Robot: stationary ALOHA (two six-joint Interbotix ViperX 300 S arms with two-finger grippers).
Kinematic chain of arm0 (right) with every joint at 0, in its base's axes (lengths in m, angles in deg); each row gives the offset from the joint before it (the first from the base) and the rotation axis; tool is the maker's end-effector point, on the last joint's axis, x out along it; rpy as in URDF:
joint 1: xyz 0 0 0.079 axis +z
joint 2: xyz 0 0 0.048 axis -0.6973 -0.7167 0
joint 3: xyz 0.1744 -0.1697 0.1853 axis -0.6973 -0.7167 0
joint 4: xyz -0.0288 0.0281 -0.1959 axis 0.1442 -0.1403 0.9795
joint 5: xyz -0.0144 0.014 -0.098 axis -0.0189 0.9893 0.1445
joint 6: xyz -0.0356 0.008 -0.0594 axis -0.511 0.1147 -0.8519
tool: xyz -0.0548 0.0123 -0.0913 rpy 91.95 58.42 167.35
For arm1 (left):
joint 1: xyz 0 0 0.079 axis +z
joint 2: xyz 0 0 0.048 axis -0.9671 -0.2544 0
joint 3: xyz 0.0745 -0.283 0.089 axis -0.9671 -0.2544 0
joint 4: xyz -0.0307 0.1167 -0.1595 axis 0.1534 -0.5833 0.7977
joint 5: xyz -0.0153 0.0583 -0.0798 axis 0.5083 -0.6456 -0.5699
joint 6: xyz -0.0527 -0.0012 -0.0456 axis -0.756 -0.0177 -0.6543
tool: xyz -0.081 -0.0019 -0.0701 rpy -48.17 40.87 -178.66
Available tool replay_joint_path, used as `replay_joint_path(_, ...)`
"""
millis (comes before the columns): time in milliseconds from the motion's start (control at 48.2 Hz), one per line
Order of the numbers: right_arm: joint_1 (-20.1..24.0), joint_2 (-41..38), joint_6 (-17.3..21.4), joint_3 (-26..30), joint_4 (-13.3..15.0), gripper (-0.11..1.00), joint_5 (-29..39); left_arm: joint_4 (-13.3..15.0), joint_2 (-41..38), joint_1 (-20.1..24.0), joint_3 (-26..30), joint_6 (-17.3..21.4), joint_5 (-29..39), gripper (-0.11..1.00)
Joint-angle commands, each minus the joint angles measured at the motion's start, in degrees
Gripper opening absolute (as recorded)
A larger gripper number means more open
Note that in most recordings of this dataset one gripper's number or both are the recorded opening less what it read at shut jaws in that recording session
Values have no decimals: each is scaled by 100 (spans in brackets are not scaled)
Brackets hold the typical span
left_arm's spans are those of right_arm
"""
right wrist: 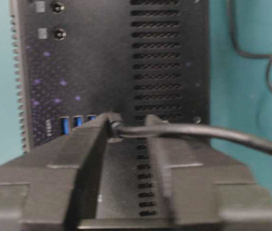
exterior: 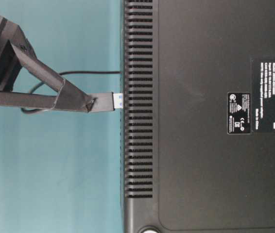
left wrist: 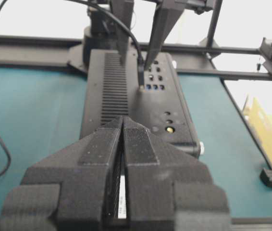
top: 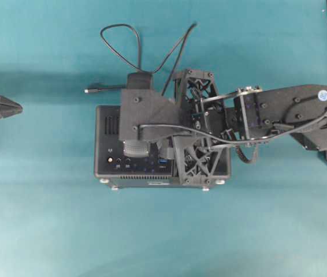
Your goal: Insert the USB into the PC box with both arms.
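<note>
Overhead, the right gripper hung over the PC box, jaws clamped on the USB so it pointed down at the ports. At table level, the USB touched the box's face. The left gripper, jaws together, waited near the box's end.

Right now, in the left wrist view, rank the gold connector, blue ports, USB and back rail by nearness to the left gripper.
1. Gold connector: box's near end.
2. Blue ports and USB: farther along it, too close to call.
3. Back rail: beyond the box.
</note>
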Motion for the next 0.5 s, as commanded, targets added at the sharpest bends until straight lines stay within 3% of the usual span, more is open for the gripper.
replay_joint_path(0, -18, 167, 26, 149, -18, 23, 44, -18, -70, 0, 70, -9, -26, 0)
replay_joint_path(228, -18, 167, 44, 149, -53, 1, 105, -18, -62, 0, 62, -9, -26, 0)
replay_joint_path(477, 0, 158, 70, 97, -62, -1, 220, -18, -62, 0, 62, -9, -26, 0)
